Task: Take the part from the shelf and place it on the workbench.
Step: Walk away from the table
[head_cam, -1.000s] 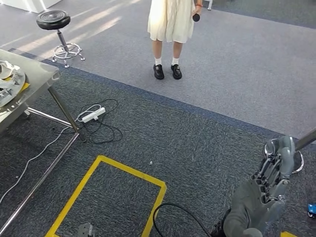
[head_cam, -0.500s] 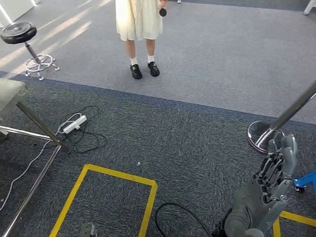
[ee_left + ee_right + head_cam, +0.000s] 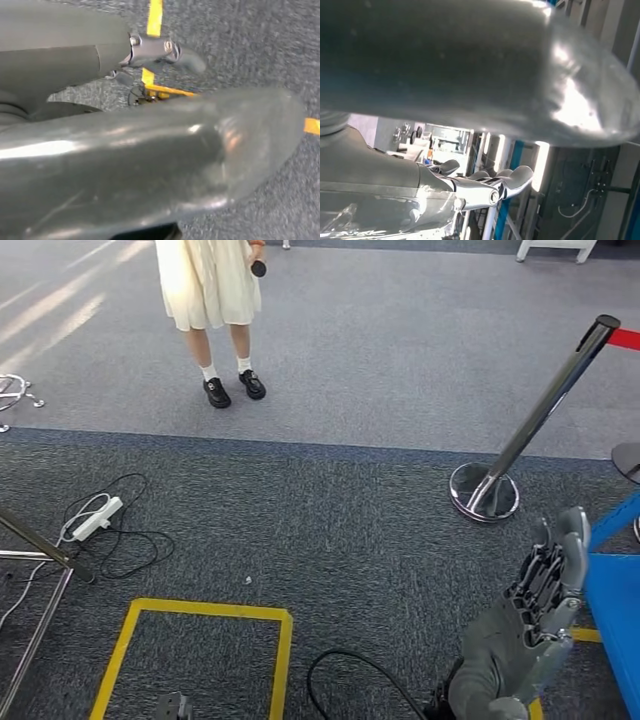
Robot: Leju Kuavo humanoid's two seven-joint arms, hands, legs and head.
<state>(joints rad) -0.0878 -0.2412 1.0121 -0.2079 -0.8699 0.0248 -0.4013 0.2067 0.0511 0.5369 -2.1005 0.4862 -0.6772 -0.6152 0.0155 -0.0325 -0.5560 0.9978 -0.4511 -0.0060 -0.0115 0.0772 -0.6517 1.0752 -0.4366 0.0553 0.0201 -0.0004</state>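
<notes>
Nearest us, our right hand (image 3: 545,615) hung raised with fingers loosely apart, holding nothing; our left hand was empty too. The view had swung right, losing the workbench. Farther off stood a stanchion (image 3: 528,430) and a person (image 3: 215,290). No part visible yet.

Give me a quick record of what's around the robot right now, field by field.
floor: grey carpet with a yellow tape square
person: stands on the far side, black shoes, small dark item in hand
post: metal stanchion with a red belt, on the right
power strip: white, among cables, on the left
right hand: raised, fingers up, holds nothing
left hand: over the carpet, holds nothing
blue frame: at the right edge, beside the right hand
</notes>
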